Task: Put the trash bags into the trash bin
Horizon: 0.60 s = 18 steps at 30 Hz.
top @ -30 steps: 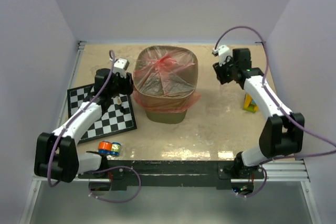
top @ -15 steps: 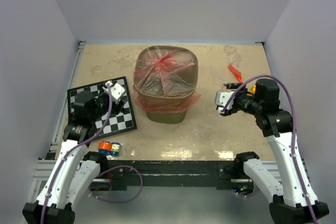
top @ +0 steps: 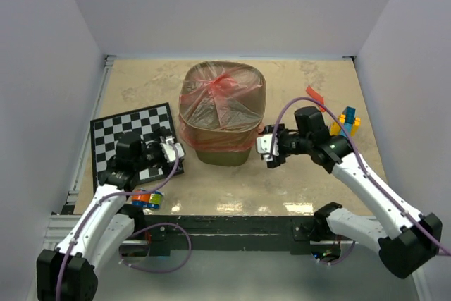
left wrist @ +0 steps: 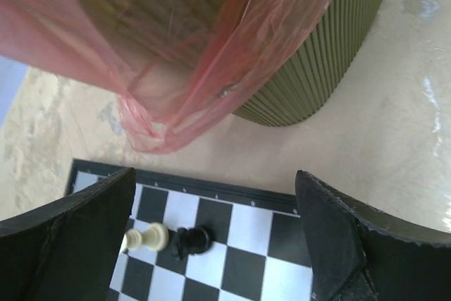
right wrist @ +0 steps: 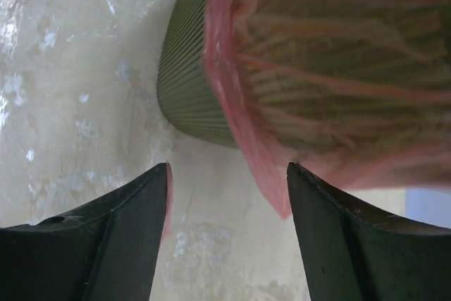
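At mid-table, the trash bin (top: 223,154) stands with a red-pink trash bag (top: 222,96) stretched over its mouth and draped down its sides; whatever is inside cannot be made out through the film. A small red strip (top: 314,96) lies on the table (top: 282,185) well to the bin's right. The left gripper (top: 170,151) and right gripper (top: 268,149), fingers apart and empty, flank the bin.

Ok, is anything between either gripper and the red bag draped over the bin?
Nothing visible. The left gripper and right gripper flank the trash bin, jaws open, each facing the hanging edge of the red trash bag across a bare gap. A white pawn and black chess piece sit on the chessboard, lower than that edge.
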Motion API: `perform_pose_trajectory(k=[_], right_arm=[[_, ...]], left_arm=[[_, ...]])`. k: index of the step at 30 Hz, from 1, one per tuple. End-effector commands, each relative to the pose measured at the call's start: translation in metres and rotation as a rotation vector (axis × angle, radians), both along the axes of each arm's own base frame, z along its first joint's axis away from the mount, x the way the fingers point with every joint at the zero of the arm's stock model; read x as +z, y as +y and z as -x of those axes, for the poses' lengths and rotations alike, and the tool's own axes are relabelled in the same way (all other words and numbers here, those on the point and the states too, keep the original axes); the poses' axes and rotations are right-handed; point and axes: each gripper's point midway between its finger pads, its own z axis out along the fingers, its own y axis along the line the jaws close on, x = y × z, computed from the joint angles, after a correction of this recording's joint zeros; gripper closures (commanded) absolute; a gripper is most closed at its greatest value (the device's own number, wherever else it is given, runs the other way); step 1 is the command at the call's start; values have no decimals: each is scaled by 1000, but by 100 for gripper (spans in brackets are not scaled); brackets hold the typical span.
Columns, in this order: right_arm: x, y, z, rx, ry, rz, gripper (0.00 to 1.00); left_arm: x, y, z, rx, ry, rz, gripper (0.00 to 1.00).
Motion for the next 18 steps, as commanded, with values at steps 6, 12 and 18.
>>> perform_pose_trajectory(k=[6, 12, 18], right_arm=[[0, 32, -37, -158, 38, -121, 42], [13, 33, -66, -313, -55, -227, 70], [-25, 30, -77, -282, -94, -101, 100]], left_arm=[[25, -55, -21, -148, -301, 3, 16], [14, -73, -38, -91, -394, -24, 100], [-3, -94, -31, -234, -398, -104, 100]])
